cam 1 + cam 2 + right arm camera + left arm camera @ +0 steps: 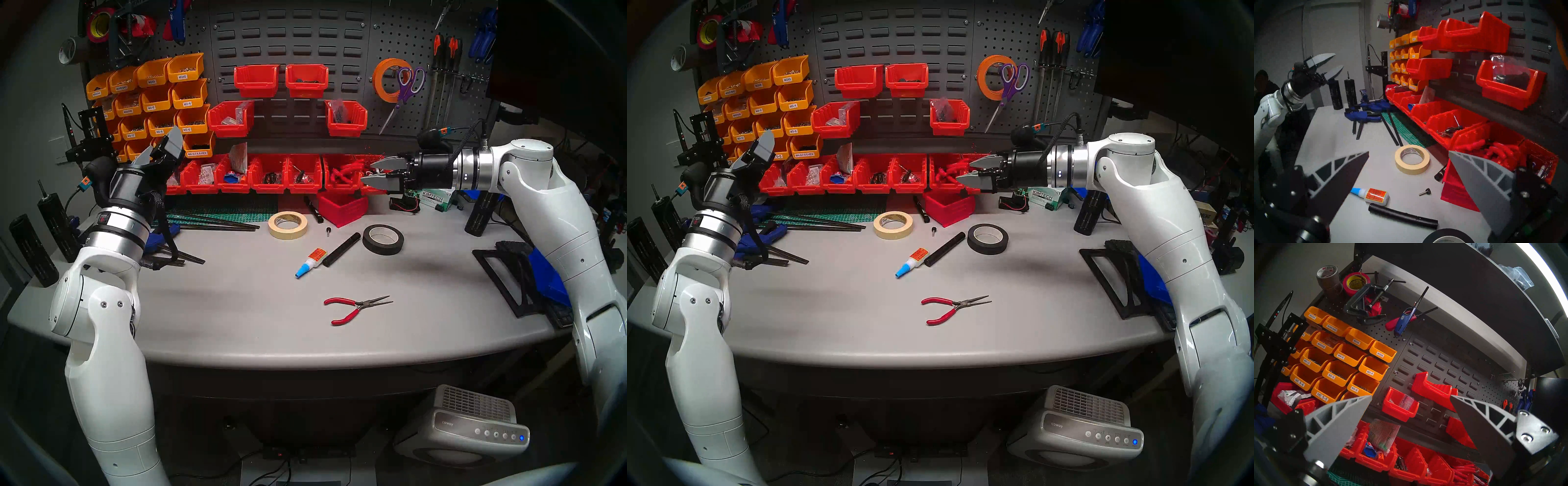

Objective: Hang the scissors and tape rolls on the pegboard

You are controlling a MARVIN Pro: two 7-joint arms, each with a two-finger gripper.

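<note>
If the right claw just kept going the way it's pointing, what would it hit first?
Probably the red bins along the back: the open right gripper aims towards them, tilted slightly down. Depth is hard to judge.

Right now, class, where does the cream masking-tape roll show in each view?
Head stereo left: cream masking-tape roll on the table, centre, beside the glue bottle.
Head stereo right: left of centre.
Left wrist: not in view.
Right wrist: centre, above the glue bottle.
</note>
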